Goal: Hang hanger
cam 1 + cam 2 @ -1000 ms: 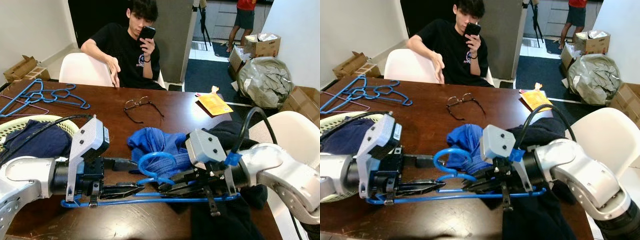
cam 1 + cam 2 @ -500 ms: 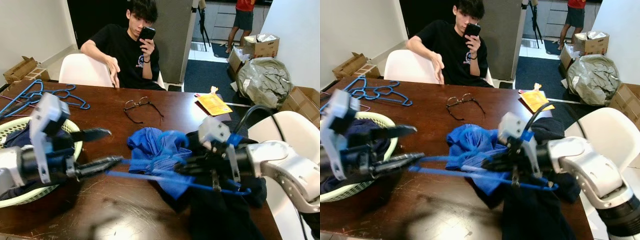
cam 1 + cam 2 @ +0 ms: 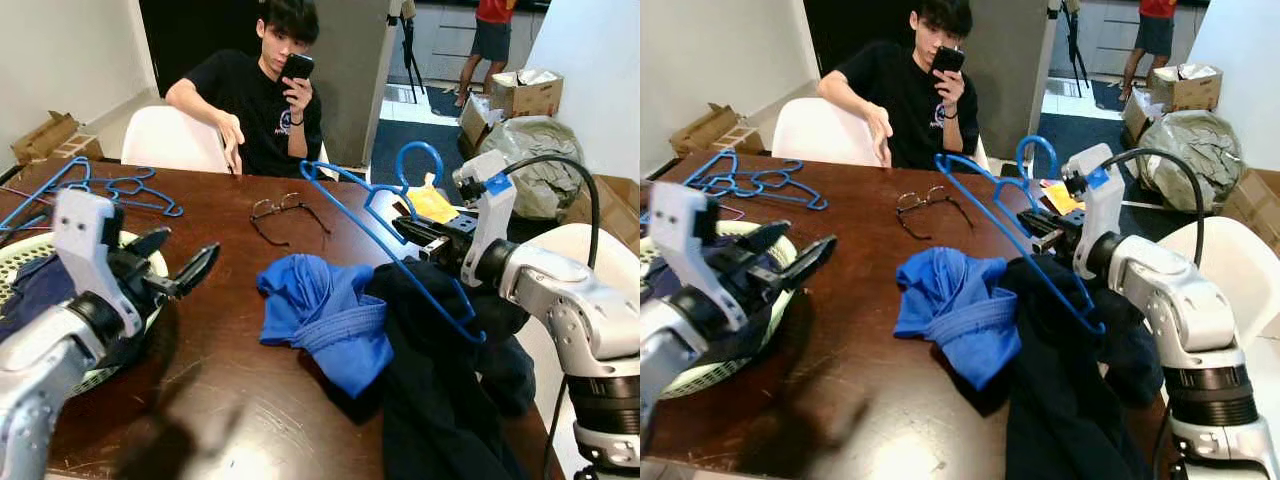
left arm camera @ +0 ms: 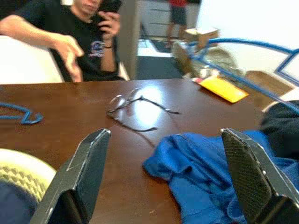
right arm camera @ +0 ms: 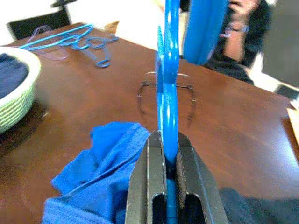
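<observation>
hanger lifted in right gripper, left gripper free

right gripper: fingers clamped narrow on the blue hanger, holding it up off the desk. in the right wrist view the blue wire runs straight out from between the two closed fingers. the hanger is tilted; its hook curls above the gripper, and its long lower bar slopes down past the gripper, over the dark garment.

left gripper: fingers spread wide, gripping nothing, raised above the desk. just behind and beneath it sits the woven basket with dark clothing inside.

ahead of the left gripper, between the two grippers, lies the crumpled blue cloth, touching the dark garment on the right gripper's side. beyond the cloth, farther from both grippers, a pair of glasses lies on the desk. a bunch of spare blue hangers lies at the far corner past the basket.

a person in a black shirt sits across the desk holding up a phone.
</observation>
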{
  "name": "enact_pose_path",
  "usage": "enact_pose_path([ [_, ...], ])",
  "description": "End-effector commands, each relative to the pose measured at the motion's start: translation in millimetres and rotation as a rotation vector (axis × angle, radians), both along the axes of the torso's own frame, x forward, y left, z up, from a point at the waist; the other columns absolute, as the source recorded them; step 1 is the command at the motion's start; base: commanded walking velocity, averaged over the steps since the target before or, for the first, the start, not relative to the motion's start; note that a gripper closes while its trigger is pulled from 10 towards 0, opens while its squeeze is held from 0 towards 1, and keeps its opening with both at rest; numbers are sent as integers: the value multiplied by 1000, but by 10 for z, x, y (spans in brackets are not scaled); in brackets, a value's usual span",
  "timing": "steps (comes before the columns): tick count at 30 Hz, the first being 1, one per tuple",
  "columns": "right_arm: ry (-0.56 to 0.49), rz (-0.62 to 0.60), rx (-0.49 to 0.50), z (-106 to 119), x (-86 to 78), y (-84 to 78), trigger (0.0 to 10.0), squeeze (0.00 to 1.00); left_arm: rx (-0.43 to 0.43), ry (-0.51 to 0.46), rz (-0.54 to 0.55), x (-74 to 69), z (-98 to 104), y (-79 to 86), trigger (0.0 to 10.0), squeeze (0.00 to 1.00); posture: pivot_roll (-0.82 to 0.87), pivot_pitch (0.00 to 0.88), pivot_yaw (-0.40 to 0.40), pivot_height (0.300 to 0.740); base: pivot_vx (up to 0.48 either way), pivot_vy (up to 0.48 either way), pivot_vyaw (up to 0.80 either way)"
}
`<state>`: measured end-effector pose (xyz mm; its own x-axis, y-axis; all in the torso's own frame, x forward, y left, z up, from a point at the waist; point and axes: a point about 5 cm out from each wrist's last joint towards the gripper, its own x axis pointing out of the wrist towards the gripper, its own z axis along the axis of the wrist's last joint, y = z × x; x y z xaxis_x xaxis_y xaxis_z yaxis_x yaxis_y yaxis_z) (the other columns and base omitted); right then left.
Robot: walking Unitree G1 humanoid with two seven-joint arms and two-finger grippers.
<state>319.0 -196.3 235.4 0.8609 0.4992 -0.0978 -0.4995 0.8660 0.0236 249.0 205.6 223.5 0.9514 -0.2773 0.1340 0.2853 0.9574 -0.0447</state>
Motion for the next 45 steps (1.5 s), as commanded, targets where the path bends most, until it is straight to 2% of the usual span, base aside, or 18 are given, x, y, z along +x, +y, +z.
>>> enact_pose_path([
  [1,32,-71,33,-71,-28,-76,10000,0,25,20,43,-27,-76,-52,10000,0,96,24,-26,740,0,0,0],
  [6,81,-104,55,-271,-114,-22,10000,0,37,48,131,-61,-193,-34,10000,0,98,26,-30,740,0,0,0],
  [8,160,-126,103,-617,-289,163,10000,0,52,104,200,-142,-400,-75,10000,0,103,33,-26,740,0,0,0],
  [9,160,-126,103,-617,-289,163,10000,0,52,104,200,-142,-400,-75,10000,0,103,33,-26,740,0,0,0],
  [11,208,-124,159,-855,-465,342,10000,0,52,158,240,-220,-585,-142,10000,0,102,35,-25,740,0,0,0],
  [13,208,-124,159,-855,-465,342,10000,0,52,158,240,-220,-585,-142,10000,0,102,35,-25,740,0,0,0],
  [14,237,-128,164,-992,-552,423,10000,0,64,185,257,-253,-694,-201,10000,0,104,36,-21,740,0,0,0],
  [23,209,-135,213,-1027,-579,460,10000,0,108,176,273,-248,-773,-277,10000,0,111,39,-11,740,0,0,0],
  [24,188,-128,227,-1009,-568,469,10000,0,147,147,281,-227,-760,-319,10000,0,114,44,-28,740,0,0,0],
  [30,169,-122,270,-982,-552,474,10000,0,185,102,291,-203,-736,-368,10000,0,113,40,-35,740,0,0,0],
  [45,160,-128,322,-971,-546,491,10000,0,154,92,249,-180,-768,-448,10000,0,93,45,-31,740,0,0,0],
])
